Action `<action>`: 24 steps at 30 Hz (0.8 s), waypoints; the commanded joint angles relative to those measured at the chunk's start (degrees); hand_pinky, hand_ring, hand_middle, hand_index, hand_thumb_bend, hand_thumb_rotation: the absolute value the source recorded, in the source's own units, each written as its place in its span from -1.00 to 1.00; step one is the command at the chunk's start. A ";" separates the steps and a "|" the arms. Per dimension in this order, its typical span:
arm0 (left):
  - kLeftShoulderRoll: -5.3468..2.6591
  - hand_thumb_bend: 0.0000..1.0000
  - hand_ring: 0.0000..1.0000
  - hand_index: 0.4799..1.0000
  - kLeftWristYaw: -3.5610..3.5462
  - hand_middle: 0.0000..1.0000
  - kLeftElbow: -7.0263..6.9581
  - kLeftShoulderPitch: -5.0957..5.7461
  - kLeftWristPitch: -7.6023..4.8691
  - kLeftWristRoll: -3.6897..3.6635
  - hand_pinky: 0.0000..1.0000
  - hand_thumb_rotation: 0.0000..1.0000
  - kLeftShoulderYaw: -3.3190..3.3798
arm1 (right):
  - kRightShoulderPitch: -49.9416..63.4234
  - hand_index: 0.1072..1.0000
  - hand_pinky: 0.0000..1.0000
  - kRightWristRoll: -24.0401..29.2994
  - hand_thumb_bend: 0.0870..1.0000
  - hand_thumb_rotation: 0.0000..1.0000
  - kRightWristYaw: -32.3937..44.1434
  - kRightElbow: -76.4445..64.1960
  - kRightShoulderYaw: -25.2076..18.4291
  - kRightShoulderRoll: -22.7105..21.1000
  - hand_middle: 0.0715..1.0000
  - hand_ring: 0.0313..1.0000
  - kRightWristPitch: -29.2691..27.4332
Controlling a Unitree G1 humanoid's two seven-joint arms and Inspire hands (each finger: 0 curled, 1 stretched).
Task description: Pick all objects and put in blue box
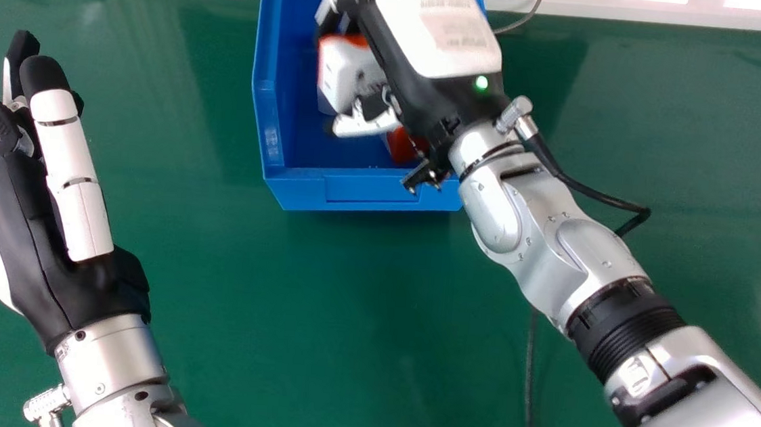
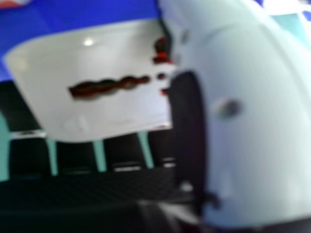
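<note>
The robot's right hand (image 1: 436, 28), with small lines of print on its white back, is at the blue box (image 1: 368, 195), its fingers curled round a white item (image 1: 350, 75) with orange-red at one end and a dark red marking (image 2: 109, 87) across its face. Inside the box, a red object (image 1: 405, 144) lies near those fingers. The left hand (image 1: 32, 234), fingers extended, is over the green counter (image 1: 357, 340), well apart.
</note>
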 commanded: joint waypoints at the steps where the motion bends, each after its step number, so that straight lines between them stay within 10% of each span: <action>1: -5.01 0.06 0.92 0.80 -0.18 0.91 -0.80 -0.65 -1.53 0.12 0.87 0.66 -0.07 | -4.47 -0.06 -0.31 0.52 -0.10 -1.00 -2.81 3.31 -0.15 0.61 -0.09 -0.13 -2.03; 8: -5.10 0.08 0.94 0.84 -0.51 0.94 -0.95 -0.24 -1.53 -0.26 0.88 0.65 -0.01 | -4.82 -0.06 -0.32 -0.52 -0.11 -1.00 -5.89 5.14 1.15 0.11 -0.06 -0.12 -2.23; 13: -4.87 0.07 0.94 0.82 -0.85 0.93 -0.63 -0.21 -2.07 -0.26 0.88 0.66 0.08 | -4.27 0.68 0.42 -2.99 0.88 -0.76 -5.97 1.87 3.02 -0.13 0.91 0.76 3.16; 18: -5.06 0.08 0.93 0.83 -0.59 0.93 -1.00 0.14 -1.58 0.14 0.88 0.66 0.14 | -3.11 0.96 0.94 -3.28 0.99 -0.62 -5.90 -1.24 3.64 0.18 0.99 0.98 6.78; 24: -5.14 0.06 0.93 0.79 -0.67 0.92 -1.19 0.65 -2.16 0.26 0.88 0.65 -0.17 | -1.54 1.00 1.00 -3.89 1.00 -0.47 -11.36 -4.66 3.30 0.09 1.00 1.00 8.27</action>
